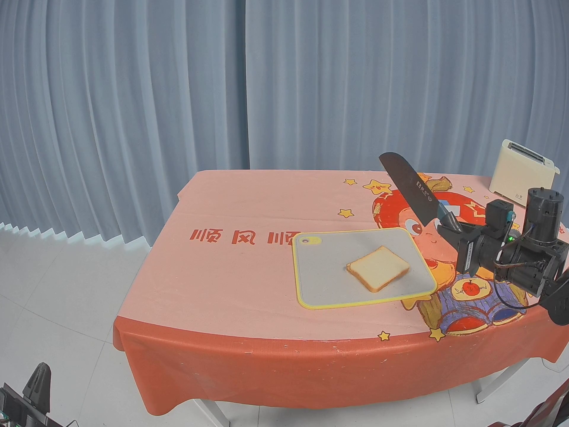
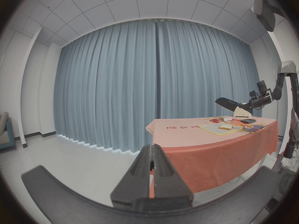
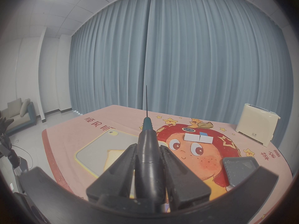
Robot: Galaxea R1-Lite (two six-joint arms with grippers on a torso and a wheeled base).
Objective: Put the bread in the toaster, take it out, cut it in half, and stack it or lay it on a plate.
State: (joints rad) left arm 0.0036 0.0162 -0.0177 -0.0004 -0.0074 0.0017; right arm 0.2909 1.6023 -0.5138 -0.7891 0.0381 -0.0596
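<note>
Room: floor-to-ceiling grey-blue pleated curtain [image 1: 237, 60] behind, white tiled floor, grey sofa [image 3: 18, 115] at the side wall.
Bench: bench [image 1: 237, 280] under an orange-pink tablecloth with a cartoon face and star print.
Board: grey rectangular plastic cutting board with a yellow rim [image 1: 332, 274], flat on the bench, right of centre and towards the near edge.
Bread: one square slice of white bread with a tan crust [image 1: 378, 268], whole, lying flat on the right half of the board.
Knife: black-bladed kitchen knife with a dark teal handle [image 1: 412, 188], held in the air. The blade slants up and away over the board's far right corner, clear of the bread, and is seen edge-on from the right wrist.
Right gripper: right gripper [image 1: 459, 229] hangs above the bench just right of the board, fingers [image 3: 183, 178] pinching the knife handle from both sides.
Left gripper: left gripper [image 2: 152, 150] is low over the floor off the bench's left near corner, well apart from the board. Fingers [image 2: 168, 175] pressed together, nothing between them.
Toaster: cream two-slot box toaster [image 1: 523, 173] upright at the far right corner of the bench, slots facing up.
Plate: dark grey square plate [image 3: 239, 168] on the bench right of the board, nearer than the toaster.
Other: small white-and-blue flat block [image 3: 198, 138] on the cartoon's forehead, beyond the board.
</note>
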